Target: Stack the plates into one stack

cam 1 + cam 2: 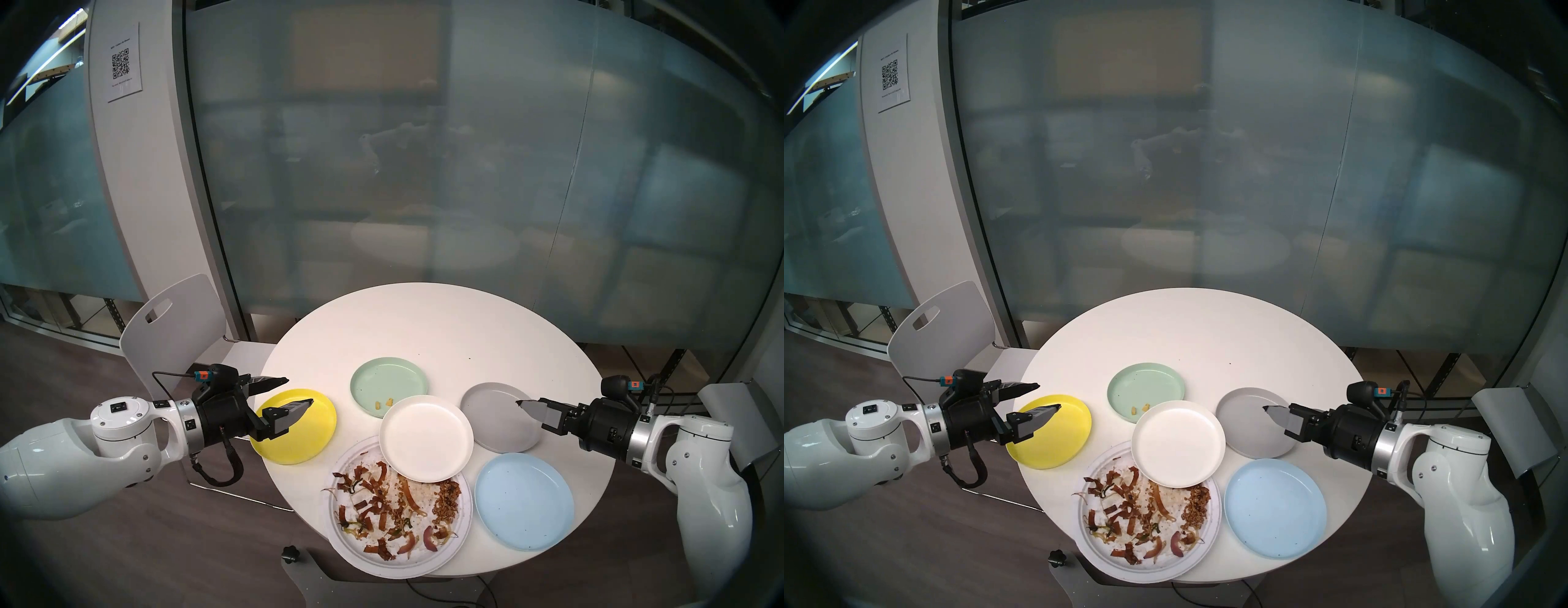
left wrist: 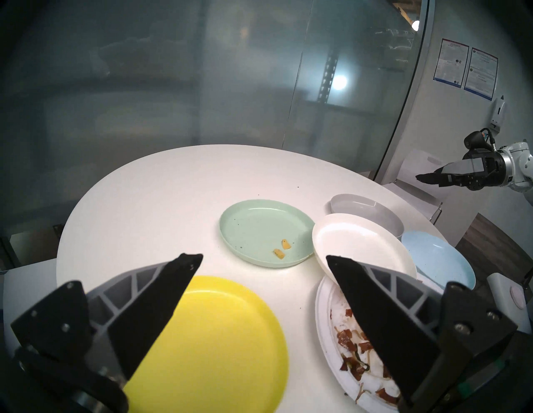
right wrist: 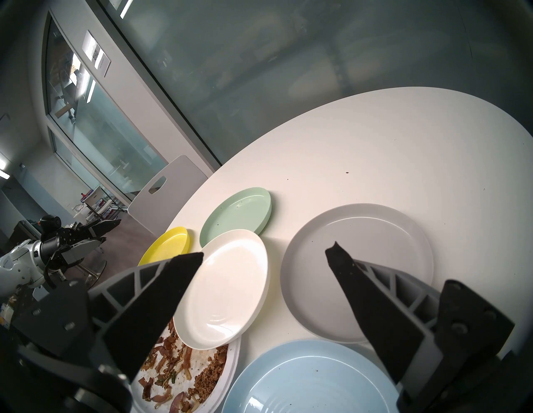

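On the round white table [image 1: 445,322], nearest at 6 o'clock, lies the food-strewn paper plate [image 1: 399,509]; the white plate [image 1: 426,439] overlaps its far rim. Light blue plate [image 1: 524,501] at 4 o'clock, grey plate [image 1: 496,416] at 3, yellow plate [image 1: 297,429] at 9, mint green plate [image 1: 388,382] farthest. Left gripper [image 1: 299,390] hovers spread wide and empty over the yellow plate; right gripper [image 3: 264,253], fingers apart, empty, over the grey.

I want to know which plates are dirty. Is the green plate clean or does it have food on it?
A bit dirty. The green plate has two small yellowish crumbs near its edge and a few dark specks; the rest is bare.

Head pair high over round table [image 1: 424,322], wrist views low from opposite sides, sharing plates [image 2: 266,236]
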Motion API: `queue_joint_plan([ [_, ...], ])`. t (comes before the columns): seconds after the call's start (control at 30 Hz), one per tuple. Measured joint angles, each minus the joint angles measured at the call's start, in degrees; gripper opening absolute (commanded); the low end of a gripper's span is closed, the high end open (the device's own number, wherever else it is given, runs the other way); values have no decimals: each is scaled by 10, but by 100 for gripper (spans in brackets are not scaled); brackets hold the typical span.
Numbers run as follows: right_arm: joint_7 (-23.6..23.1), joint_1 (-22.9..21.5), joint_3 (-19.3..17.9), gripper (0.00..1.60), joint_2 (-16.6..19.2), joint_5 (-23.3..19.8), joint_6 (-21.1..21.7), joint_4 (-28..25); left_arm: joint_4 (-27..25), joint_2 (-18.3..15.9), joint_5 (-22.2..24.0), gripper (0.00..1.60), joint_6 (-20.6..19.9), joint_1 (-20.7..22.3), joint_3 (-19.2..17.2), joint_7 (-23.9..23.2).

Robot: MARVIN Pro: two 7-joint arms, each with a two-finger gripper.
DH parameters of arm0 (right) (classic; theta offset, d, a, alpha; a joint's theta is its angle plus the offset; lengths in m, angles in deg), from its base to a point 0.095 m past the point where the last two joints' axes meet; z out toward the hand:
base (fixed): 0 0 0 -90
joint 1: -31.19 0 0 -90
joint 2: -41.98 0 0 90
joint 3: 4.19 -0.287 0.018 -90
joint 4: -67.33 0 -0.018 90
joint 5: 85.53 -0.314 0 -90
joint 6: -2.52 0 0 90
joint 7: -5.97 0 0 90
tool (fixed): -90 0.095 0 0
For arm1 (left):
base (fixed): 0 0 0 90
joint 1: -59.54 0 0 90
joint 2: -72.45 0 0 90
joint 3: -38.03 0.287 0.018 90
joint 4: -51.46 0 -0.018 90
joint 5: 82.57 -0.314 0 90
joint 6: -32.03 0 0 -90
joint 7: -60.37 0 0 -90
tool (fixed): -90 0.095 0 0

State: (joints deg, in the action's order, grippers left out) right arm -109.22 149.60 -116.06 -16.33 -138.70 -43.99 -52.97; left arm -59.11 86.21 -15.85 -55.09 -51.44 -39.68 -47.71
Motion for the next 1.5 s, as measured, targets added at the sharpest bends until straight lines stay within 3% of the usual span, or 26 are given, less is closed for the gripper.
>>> queue_joint_plan([
  [0.23,0,0,0,160,0,0,0,0,51,-27,13,160,-13,-19,-14,-27],
  [0.43,0,0,0,160,0,0,0,0,88,-25,17,160,-28,-12,-13,-32],
  [0.93,0,0,0,160,0,0,0,0,149,50,-50,160,-100,68,50,-45],
  [1.13,0,0,0,160,0,0,0,0,172,82,-80,143,-119,104,69,-36],
  [1.4,0,0,0,160,0,0,0,0,198,116,-111,134,-137,143,94,-23],
  [1.43,0,0,0,160,0,0,0,0,202,120,-114,119,-138,148,96,-22],
  [1.5,0,0,0,160,0,0,0,0,211,128,-121,110,-142,158,102,-20],
])
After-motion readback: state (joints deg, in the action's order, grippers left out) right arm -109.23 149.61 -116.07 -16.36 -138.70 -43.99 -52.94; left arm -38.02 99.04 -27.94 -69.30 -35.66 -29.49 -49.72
